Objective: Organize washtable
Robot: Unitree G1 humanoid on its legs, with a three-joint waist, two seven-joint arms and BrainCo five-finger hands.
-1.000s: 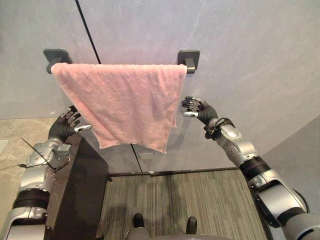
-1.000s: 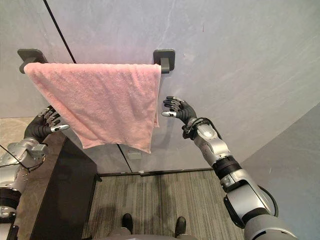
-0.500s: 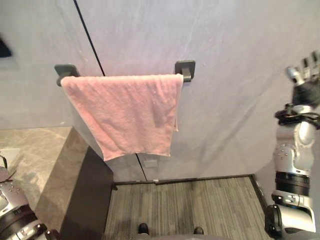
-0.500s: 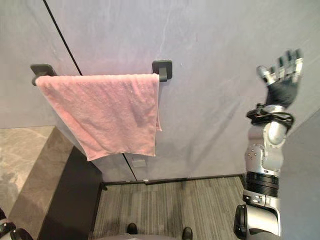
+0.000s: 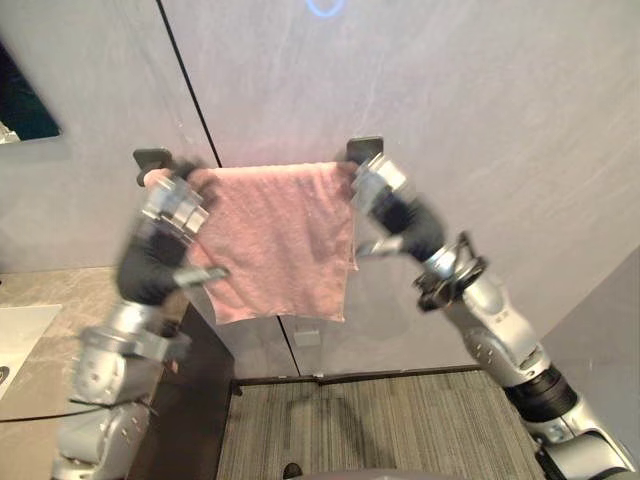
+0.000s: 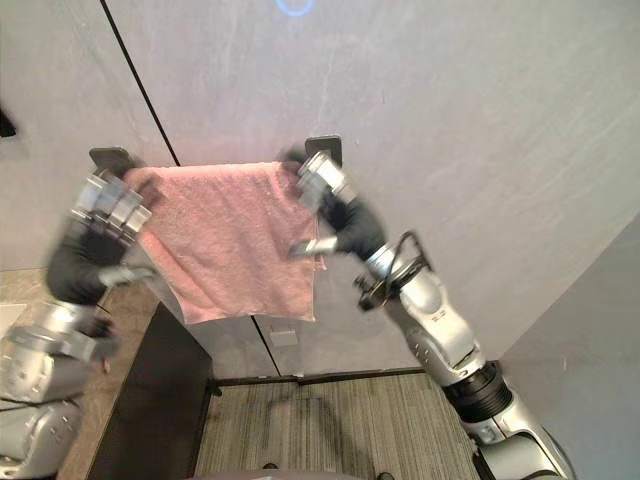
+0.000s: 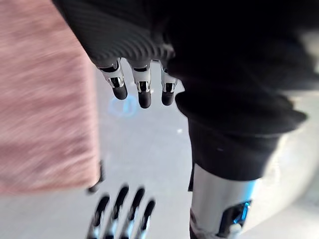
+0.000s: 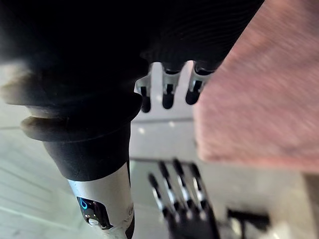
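Towel [image 5: 280,235], pink, hangs over a rail in the upper middle of the frame. The rail runs between a left bracket [image 5: 153,158] and a right bracket [image 5: 365,148] on the grey wall. The towel's long top edge runs left to right and the cloth drops straight below it. One hand is at each end: the left hand [image 5: 165,230] at the towel's upper left corner, just under the left bracket, and the right hand [image 5: 392,208] at the upper right corner, just below the right bracket. So the towel lies between the hands, each about equally near its own end. Both hands are wide, with fingers straight and thumbs out, and they hold nothing. In the left wrist view the fingers [image 7: 144,92] point past the cloth's edge, not round it, and the right wrist view shows the same. Blur hides whether either hand touches the cloth. The next move looks like a grip at the top corners, to straighten the towel along the rail.
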